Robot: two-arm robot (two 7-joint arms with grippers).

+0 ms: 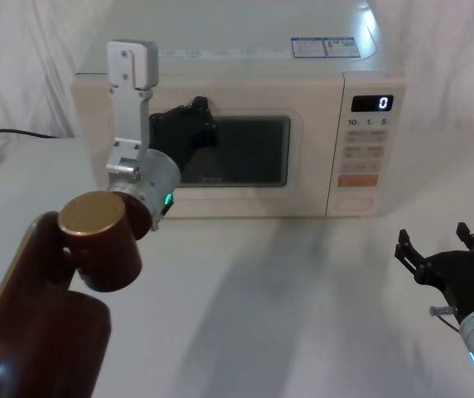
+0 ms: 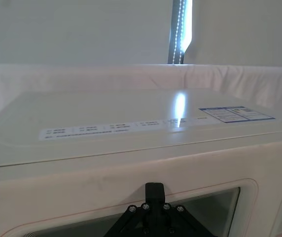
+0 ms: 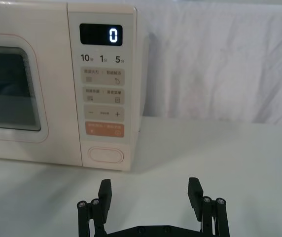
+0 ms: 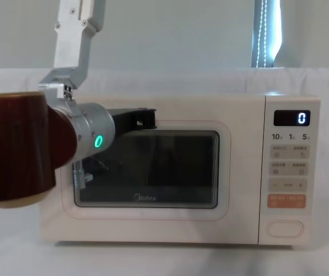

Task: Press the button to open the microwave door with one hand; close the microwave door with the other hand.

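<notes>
The wide cream microwave door (image 1: 229, 153) with its dark rounded window sits flush with the cabinet in the head and chest views, so by the look of things the closing half of the job is at or near its end, or else the door has not been opened at all; nothing here settles which. The left gripper (image 1: 189, 124), black and mounted on a silver wrist, is up against the upper left part of that door, at the top edge of the window, and appears to be touching the panel, though contact is hard to confirm from these angles. How far its fingers are spread I cannot tell, and it seems to have hold of nothing. The large cream pill-shaped button (image 3: 105, 155) lies at the bottom of the narrow control panel on the microwave's right side, just under the orange bar-shaped key (image 3: 105, 130) and well below the digital display (image 3: 100, 34) reading zero. The right gripper (image 3: 151, 192) rests low over the white table (image 1: 303, 290), its two black fingers spread wide and empty, set back from the microwave front with the button ahead of it and a little to its left, clearly apart from it.
</notes>
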